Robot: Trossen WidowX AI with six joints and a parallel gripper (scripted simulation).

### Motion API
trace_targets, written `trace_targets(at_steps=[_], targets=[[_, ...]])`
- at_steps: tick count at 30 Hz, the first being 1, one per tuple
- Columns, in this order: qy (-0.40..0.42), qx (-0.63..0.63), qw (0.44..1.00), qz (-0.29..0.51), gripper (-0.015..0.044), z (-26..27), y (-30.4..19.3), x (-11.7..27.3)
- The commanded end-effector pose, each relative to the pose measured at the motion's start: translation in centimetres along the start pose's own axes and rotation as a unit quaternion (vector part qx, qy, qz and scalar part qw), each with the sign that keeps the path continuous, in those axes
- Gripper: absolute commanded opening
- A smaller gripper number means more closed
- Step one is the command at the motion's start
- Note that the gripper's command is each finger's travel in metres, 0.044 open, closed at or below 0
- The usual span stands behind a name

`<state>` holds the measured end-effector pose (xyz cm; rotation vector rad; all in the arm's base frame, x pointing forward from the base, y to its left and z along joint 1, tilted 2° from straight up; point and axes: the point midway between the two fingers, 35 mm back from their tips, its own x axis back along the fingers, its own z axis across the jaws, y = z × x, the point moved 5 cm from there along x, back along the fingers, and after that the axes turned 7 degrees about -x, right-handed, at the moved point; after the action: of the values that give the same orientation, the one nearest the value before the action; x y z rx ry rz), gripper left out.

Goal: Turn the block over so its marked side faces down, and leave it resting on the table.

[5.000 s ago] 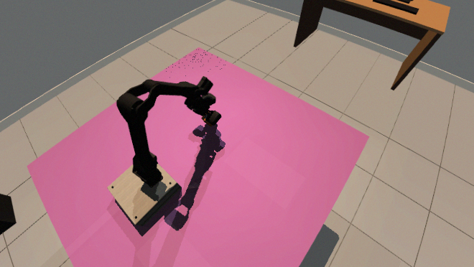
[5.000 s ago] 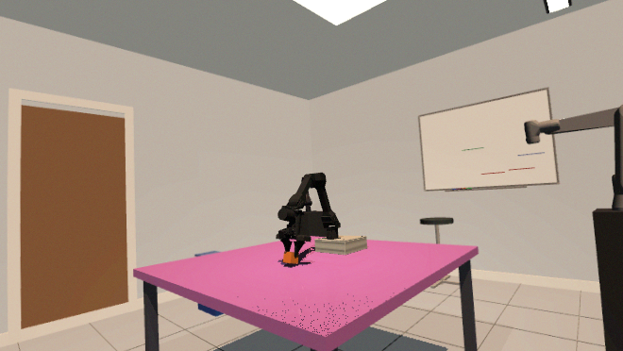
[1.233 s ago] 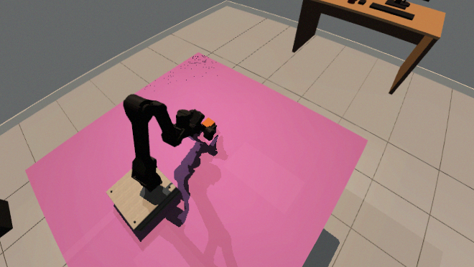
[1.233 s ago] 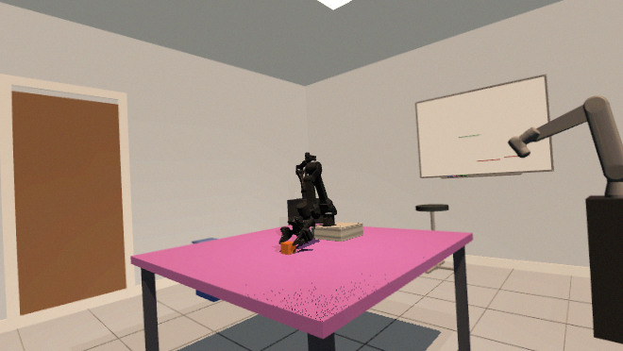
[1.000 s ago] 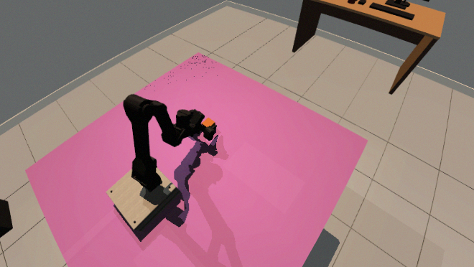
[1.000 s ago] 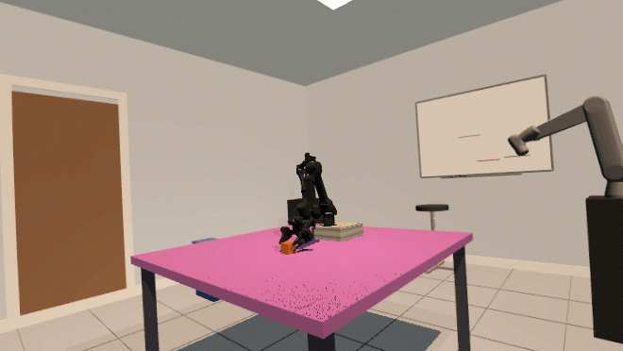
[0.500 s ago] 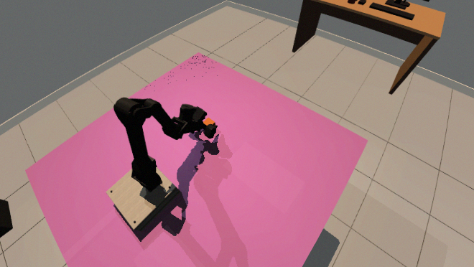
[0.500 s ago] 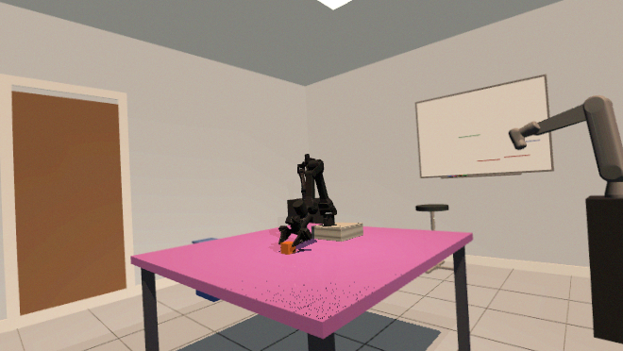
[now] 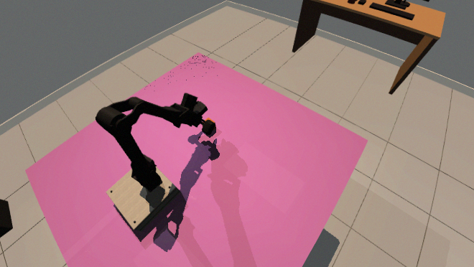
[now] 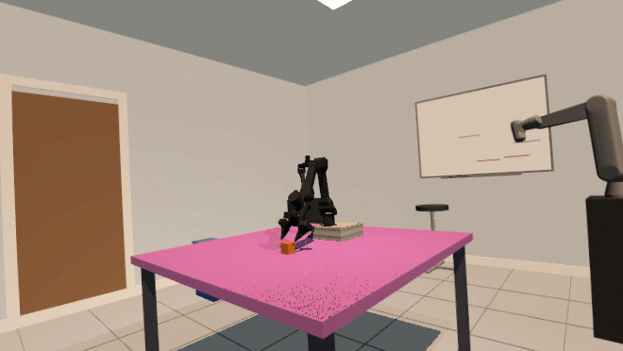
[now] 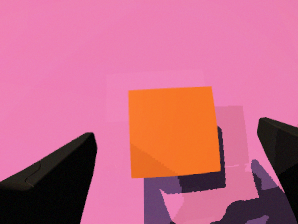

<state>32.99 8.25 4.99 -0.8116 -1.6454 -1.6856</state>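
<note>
An orange cube sits flat on the pink table, out in front of the black robot arm. From the wrist I see its top face, plain orange and nearly square, with a darker wedge of shade across the lower left corner. The sides I can see from across the room look orange too, one duller. The marked side doesn't show, and I can't tell whether it's underneath.

The gripper has its fingers spread wide above the cube, nothing pinched between them. Looking down from the wrist, there's a gap to either side of the cube. From above, a dark finger covers most of it, leaving an orange sliver; the wrist view cuts off the finger bases, and shadows muddle the surface just beside the cube.

The cube is well in from the table's edges, a broad stretch of pink around it. The arm's wooden base stands well apart from it. The top view crops the table's lower end.
</note>
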Motion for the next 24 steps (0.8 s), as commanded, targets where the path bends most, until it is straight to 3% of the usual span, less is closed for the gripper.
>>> trace_targets(at_steps=[1, 10, 24], targets=[[0.001, -0.015, 0.999, 0.052, 0.0440, 0.1, 1.9, 4.0], [0.000, -0.014, 0.998, 0.062, 0.0440, 0.1, 2.3, 3.9], [-0.024, -0.010, 0.961, 0.277, 0.0440, 0.9, 8.1, 2.7]])
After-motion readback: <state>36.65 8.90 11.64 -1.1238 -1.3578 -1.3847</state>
